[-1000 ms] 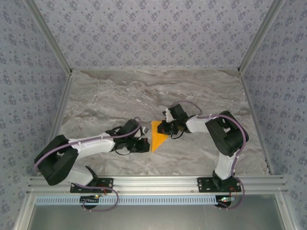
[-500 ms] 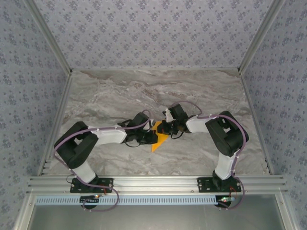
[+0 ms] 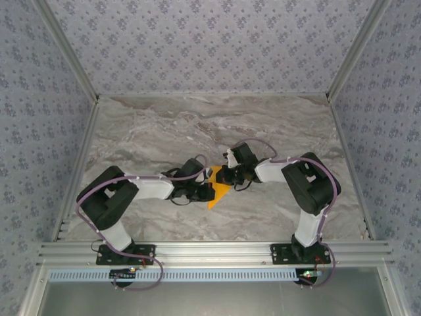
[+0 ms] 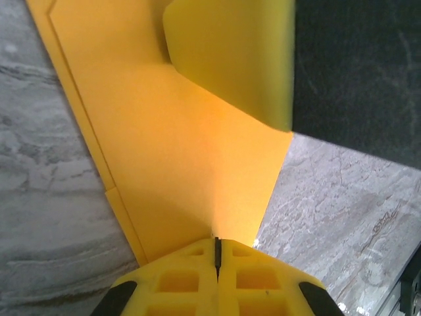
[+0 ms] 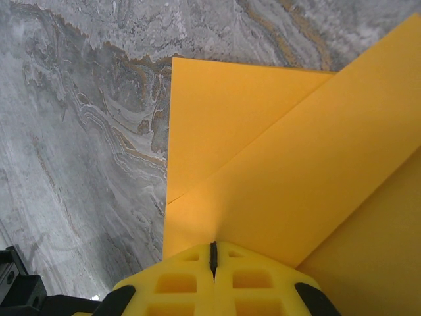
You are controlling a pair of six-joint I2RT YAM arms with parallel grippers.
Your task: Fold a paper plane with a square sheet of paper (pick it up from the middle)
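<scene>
Two grippers meet on the creased orange paper (image 3: 220,192): nearer, the left gripper (image 4: 216,245), fingers pressed together, touches its narrow end; just beyond, the right gripper (image 5: 212,253), likewise clamped together, presses a folded layer.

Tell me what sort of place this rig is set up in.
Most likely a purpose-built test booth, not a home: a marble-look tabletop boxed in by patterned walls on three sides, with two arms bolted to a metal rail at its near edge.
</scene>
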